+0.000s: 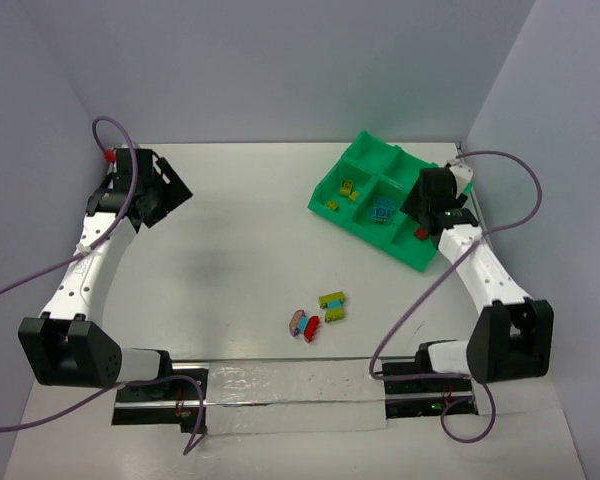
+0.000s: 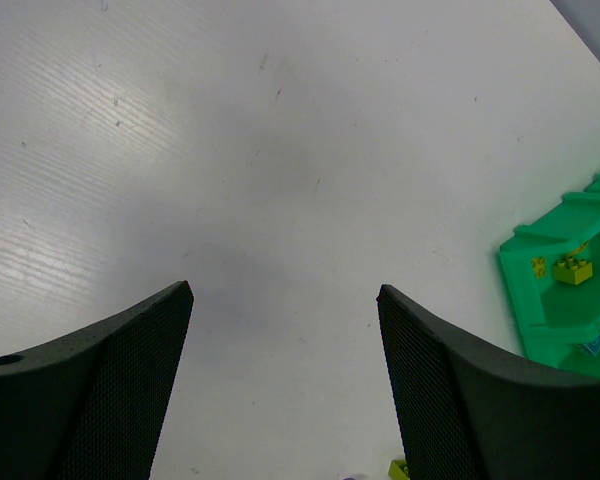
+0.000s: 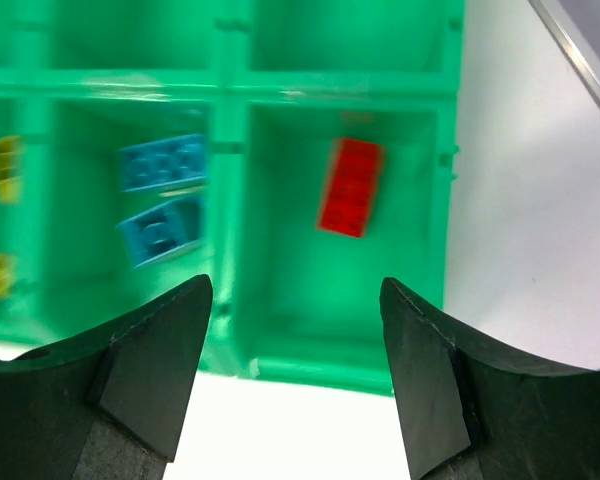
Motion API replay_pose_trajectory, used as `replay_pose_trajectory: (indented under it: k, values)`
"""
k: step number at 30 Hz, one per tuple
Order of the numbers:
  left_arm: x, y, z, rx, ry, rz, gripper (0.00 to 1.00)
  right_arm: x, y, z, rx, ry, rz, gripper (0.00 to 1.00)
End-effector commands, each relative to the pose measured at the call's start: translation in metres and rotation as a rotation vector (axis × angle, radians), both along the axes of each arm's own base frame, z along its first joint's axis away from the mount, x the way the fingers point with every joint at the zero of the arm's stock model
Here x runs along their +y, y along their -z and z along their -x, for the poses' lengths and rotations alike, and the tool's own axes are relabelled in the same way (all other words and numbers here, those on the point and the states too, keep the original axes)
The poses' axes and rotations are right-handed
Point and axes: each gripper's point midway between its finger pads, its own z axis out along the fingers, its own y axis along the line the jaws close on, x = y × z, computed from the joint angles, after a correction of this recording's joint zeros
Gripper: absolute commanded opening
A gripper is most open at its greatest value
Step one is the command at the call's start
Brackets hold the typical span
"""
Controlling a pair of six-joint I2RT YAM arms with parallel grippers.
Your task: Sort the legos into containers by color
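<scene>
The green tray [image 1: 375, 152] stands at the back right. It holds two olive-yellow bricks [image 1: 347, 186], cyan-blue bricks [image 1: 383, 210] and one red brick [image 1: 420, 234] in separate compartments. My right gripper [image 1: 427, 207] hovers over the tray's near right end, open and empty. Its view [image 3: 295, 300] looks down on the red brick [image 3: 351, 187] alone in its compartment and two blue bricks [image 3: 163, 162] in the compartment to the left. Loose bricks lie mid-table: olive-yellow [image 1: 332, 299], red [image 1: 311, 328] and pinkish [image 1: 296, 320]. My left gripper [image 1: 170, 190] is open and empty at the far left [image 2: 285, 295].
The left wrist view shows bare white table, the tray's corner [image 2: 540, 310] with a yellow brick [image 2: 573, 268] at the right, and a loose olive brick [image 2: 398, 467] at the bottom edge. Walls close in the table at the back and sides.
</scene>
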Motion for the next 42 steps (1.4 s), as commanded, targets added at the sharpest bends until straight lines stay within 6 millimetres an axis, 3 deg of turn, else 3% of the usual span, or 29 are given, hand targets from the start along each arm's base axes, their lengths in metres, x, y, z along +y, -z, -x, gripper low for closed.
replay_pose_trajectory:
  k: [1, 3, 6, 8, 11, 16, 19, 29, 42]
  values:
    - [0.007, -0.029, -0.007, -0.09, -0.012, -0.021, 0.82, 0.07, -0.039, 0.018, -0.104, -0.259, -0.013, 0.74]
    - [0.008, -0.027, -0.008, -0.085, -0.016, -0.027, 0.82, 0.13, -0.031, 0.04, -0.076, -0.454, -0.023, 0.74]
    - [0.008, -0.025, -0.007, -0.078, -0.018, -0.024, 0.82, 0.177, -0.008, 0.073, 0.007, -0.598, -0.063, 0.75]
    - [0.008, -0.026, -0.006, -0.084, -0.018, -0.021, 0.82, 0.207, 0.013, 0.107, 0.097, -0.702, -0.069, 0.75]
    - [0.008, -0.023, -0.004, -0.078, -0.021, -0.023, 0.82, 0.207, 0.033, 0.139, 0.186, -0.681, -0.01, 0.76]
    - [0.013, -0.016, 0.002, -0.043, -0.036, -0.044, 0.82, 0.206, 0.04, 0.18, 0.211, -0.626, -0.179, 0.76]
    - [0.014, -0.016, 0.005, -0.051, -0.04, -0.042, 0.82, 0.206, 0.041, 0.189, 0.197, -0.602, -0.257, 0.76]
    - [0.004, -0.006, 0.009, -0.061, -0.009, 0.007, 0.82, 0.206, 0.076, 0.196, 0.311, -0.575, -0.22, 0.78]
    - [0.001, -0.004, 0.003, -0.054, 0.012, 0.007, 0.82, 0.24, 0.097, 0.186, 0.367, -0.671, -0.179, 0.77]
